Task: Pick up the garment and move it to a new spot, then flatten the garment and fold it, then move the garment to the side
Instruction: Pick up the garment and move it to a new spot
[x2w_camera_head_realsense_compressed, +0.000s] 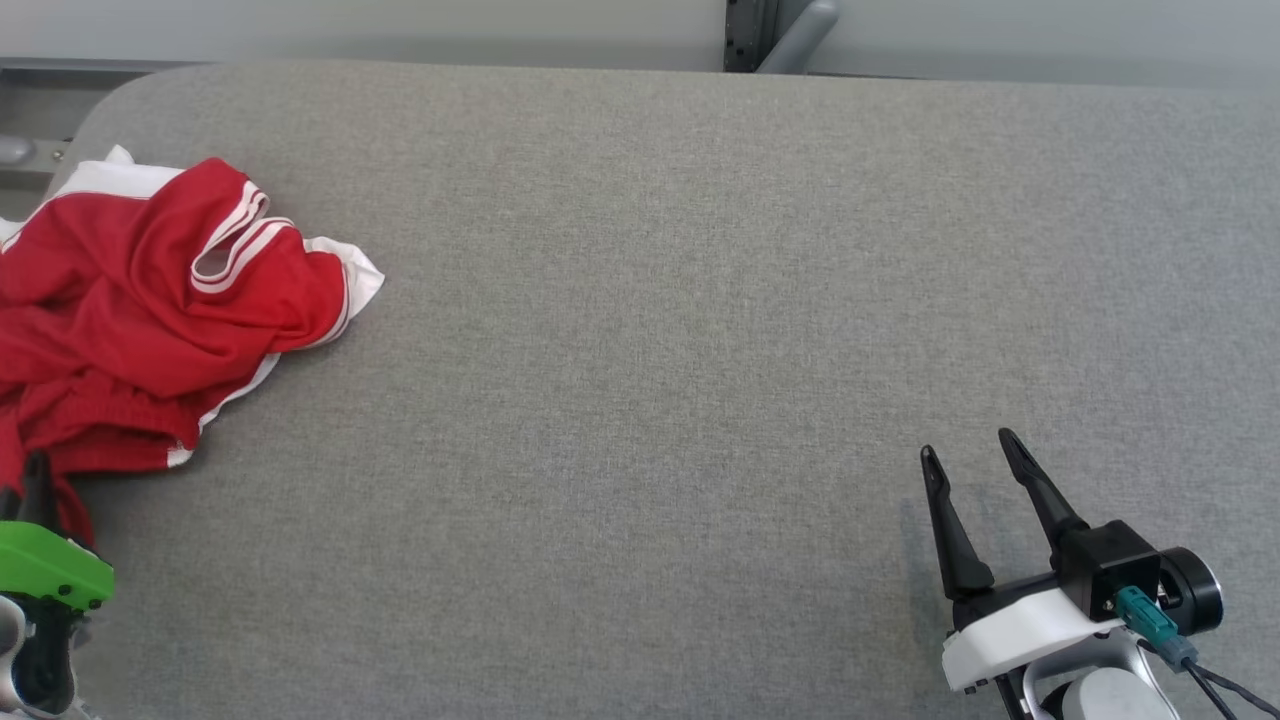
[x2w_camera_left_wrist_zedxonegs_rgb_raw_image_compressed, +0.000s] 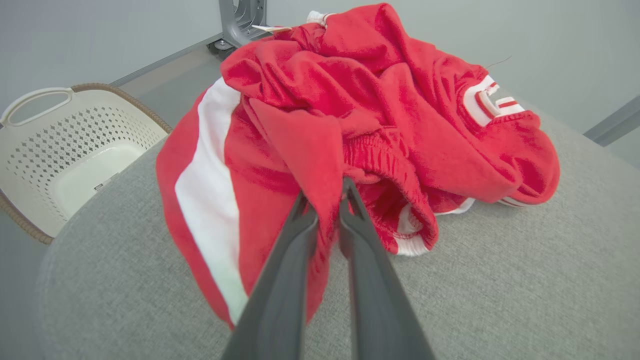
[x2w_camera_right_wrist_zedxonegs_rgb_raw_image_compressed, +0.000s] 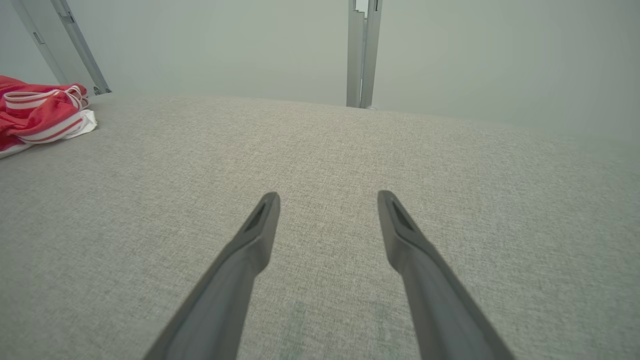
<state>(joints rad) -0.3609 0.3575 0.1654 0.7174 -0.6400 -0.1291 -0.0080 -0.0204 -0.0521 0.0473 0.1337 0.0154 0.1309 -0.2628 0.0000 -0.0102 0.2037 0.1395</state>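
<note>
Grey table (x2w_camera_head_realsense_compressed: 640, 300) | basket (x2w_camera_left_wrist_zedxonegs_rgb_raw_image_compressed: 65, 145) beside it | left fingers (x2w_camera_left_wrist_zedxonegs_rgb_raw_image_compressed: 285, 280) pinching red garment (x2w_camera_left_wrist_zedxonegs_rgb_raw_image_compressed: 350, 100) | right fingers (x2w_camera_right_wrist_zedxonegs_rgb_raw_image_compressed: 425, 270) apart

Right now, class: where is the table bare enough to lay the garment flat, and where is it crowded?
Bare: the middle of the grey table, between the red garment on the left and the open right gripper at the near right. Crowded: the left end, where the heaped garment lies and the left gripper pinches a fold.
</note>
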